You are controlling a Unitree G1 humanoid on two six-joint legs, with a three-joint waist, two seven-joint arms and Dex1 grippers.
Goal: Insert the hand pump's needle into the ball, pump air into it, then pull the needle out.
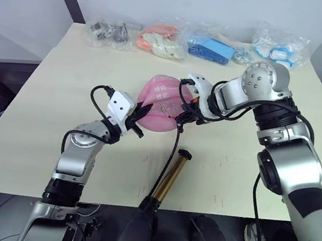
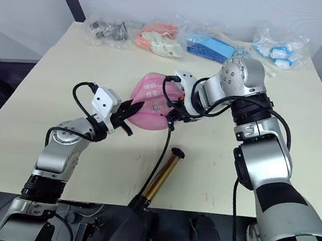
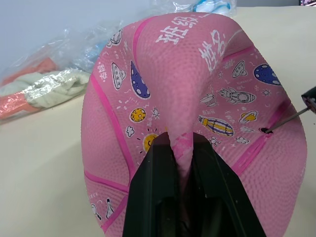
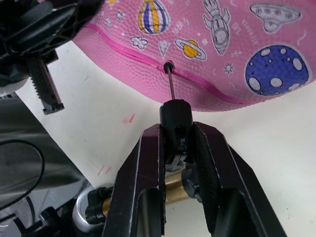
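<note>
- Right end effector: fingers closed on the black fitting at the hose tip, holding the needle with its point at the black valve dot of the ball; how deep it sits cannot be told.
- Left end effector: closed on a pinched fold of the ball's saggy skin, steadying it on the side opposite the valve.
- Ball: pink, cartoon prints and white lettering, slumped into a dome near the middle of the tabletop, between the two end effectors.
- Hand pump: gold-bronze cylinder lying on the tabletop just in front of the ball, its near end past the front edge; thin black hose runs up to the right end effector.
- Step in hand, as judged: needle insertion, at or just inside the valve. Next move calls for a straight push along the needle's axis while the left keeps the soft skin from folding away; pumping not yet begun.
- Surface: pale cream tabletop with faint red marks.
- Room: clear bags of assorted items along the far edge; grey wall behind.
</note>
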